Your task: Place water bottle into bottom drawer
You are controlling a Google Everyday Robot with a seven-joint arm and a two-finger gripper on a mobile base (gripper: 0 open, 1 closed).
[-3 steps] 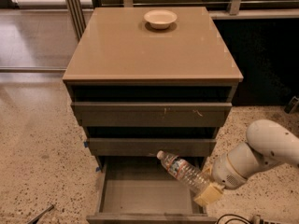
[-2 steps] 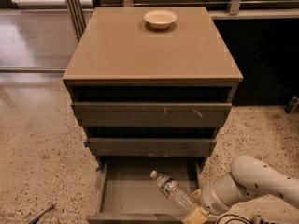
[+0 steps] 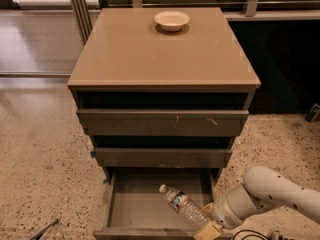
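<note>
The water bottle (image 3: 184, 206), clear and crinkled with a white cap and a banded label near the neck, is held tilted above the open bottom drawer (image 3: 135, 204), cap up and to the left. My gripper (image 3: 206, 227) is at the drawer's front right corner, shut on the bottle's base end. The white arm (image 3: 265, 194) reaches in from the lower right. The drawer is pulled out and its grey floor shows to the left of the bottle.
The tan-topped cabinet (image 3: 165, 49) carries a shallow cream bowl (image 3: 172, 20) at the back. The two upper drawers (image 3: 162, 121) are shut or nearly shut. Speckled floor lies on both sides. A dark object (image 3: 313, 112) sits at the far right.
The gripper and bottle have moved down and left, from above the drawer's right side to low over the drawer.
</note>
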